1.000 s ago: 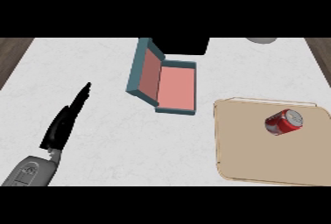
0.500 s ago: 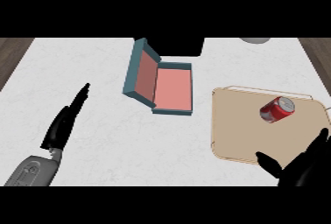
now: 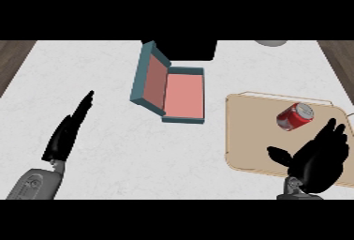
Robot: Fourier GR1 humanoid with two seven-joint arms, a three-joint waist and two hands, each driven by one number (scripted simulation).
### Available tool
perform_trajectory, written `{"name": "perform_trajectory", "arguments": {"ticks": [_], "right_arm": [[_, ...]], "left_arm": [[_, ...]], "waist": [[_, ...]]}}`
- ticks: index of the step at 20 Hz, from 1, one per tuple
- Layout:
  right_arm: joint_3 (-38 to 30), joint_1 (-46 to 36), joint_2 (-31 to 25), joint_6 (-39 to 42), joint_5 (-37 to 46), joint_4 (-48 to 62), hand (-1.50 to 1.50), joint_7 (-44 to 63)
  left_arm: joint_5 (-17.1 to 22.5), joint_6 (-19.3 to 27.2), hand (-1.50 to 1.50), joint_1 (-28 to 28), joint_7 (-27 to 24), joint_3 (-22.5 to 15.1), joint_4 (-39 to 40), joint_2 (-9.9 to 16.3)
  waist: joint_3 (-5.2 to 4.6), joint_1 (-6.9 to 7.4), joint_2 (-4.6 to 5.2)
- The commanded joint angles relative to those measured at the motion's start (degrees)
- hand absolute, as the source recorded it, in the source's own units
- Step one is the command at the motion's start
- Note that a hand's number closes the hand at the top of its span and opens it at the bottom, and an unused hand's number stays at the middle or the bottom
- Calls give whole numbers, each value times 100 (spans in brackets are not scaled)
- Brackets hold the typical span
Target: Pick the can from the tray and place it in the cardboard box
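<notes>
A red can (image 3: 294, 116) stands upright on the beige tray (image 3: 252, 136) at the right. My right hand (image 3: 319, 157) hovers over the tray's near part, just below the can, fingers spread and straight, thumb out to the left; it does not touch the can. The box (image 3: 173, 89), teal outside and pink inside, stands open left of the tray with its lid raised on the left side. My left hand (image 3: 68, 132) rests at the left over the counter, fingers straight and pointing up the view.
A black block (image 3: 188, 48) stands behind the box at the counter's far edge. A grey round object (image 3: 271, 42) shows at the far right edge. Dark wood borders the white counter (image 3: 124, 154) at both far corners.
My right hand has come in from the lower right and moved up over the tray toward the can. The view has shifted slightly. The left hand has stayed put.
</notes>
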Motion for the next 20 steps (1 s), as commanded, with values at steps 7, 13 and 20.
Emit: {"name": "perform_trajectory", "arguments": {"ticks": [7,13,20], "right_arm": [[-469,-291,-284,-426,-745,860,-150,-510],[-417,-499,-128,-464,-673,935,-150,-460],[-751,-948,-296,-741,-1131,1883,-150,-897]], "left_arm": [[-330,-391,0,158,-30,462,-122,-160],[-662,-393,0,320,62,449,-395,-570],[-760,-632,0,232,-26,759,-321,-502]], "waist": [[0,-7,-5],[-1,-6,-7],[0,0,-4]]}}
